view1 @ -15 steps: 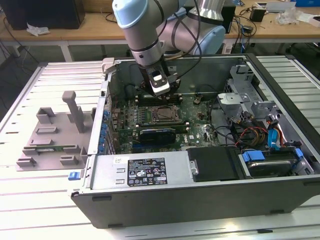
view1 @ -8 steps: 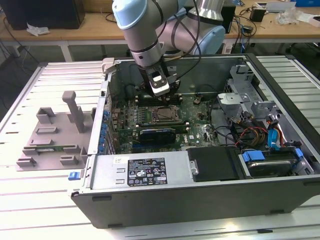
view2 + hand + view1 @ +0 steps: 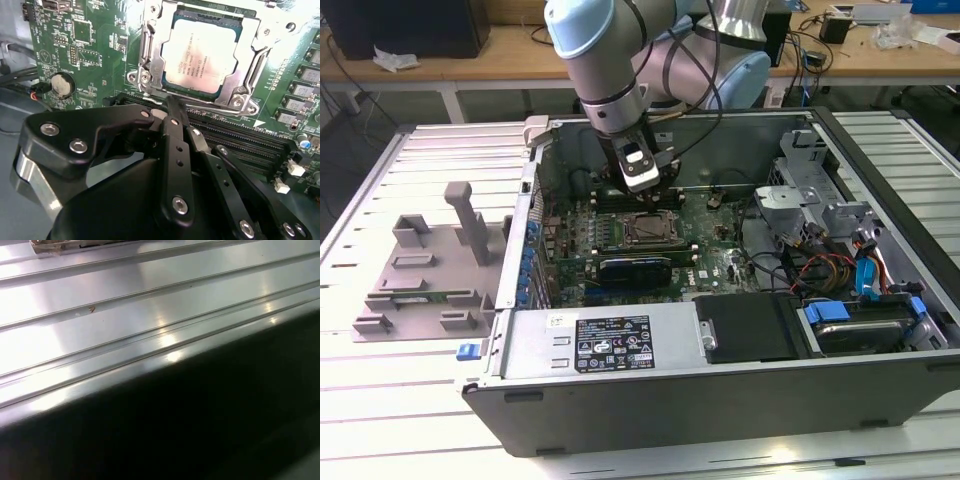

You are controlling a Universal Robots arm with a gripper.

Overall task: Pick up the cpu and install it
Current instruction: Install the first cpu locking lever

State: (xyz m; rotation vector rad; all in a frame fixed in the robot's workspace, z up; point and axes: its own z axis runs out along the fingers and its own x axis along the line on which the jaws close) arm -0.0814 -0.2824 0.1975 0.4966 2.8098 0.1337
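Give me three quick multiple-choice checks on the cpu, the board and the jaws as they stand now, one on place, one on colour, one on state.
1. Where is the cpu?
A. Lying in the socket frame on the motherboard
B. On the grey fixture outside the case
C. Clamped in the jaws

2. What colour is the motherboard?
A. Blue
B. Green
C. Red

3. How do the jaws stand?
A. Shut on the cpu
B. Spread wide around a memory slot
C. Closed together with nothing between them

Answers:
1 A: in the second wrist view the cpu lies flat inside the socket frame.
2 B: the motherboard is green in the second wrist view and in the exterior view.
3 C: the gripper has its jaws together beside the socket, apart from the cpu.
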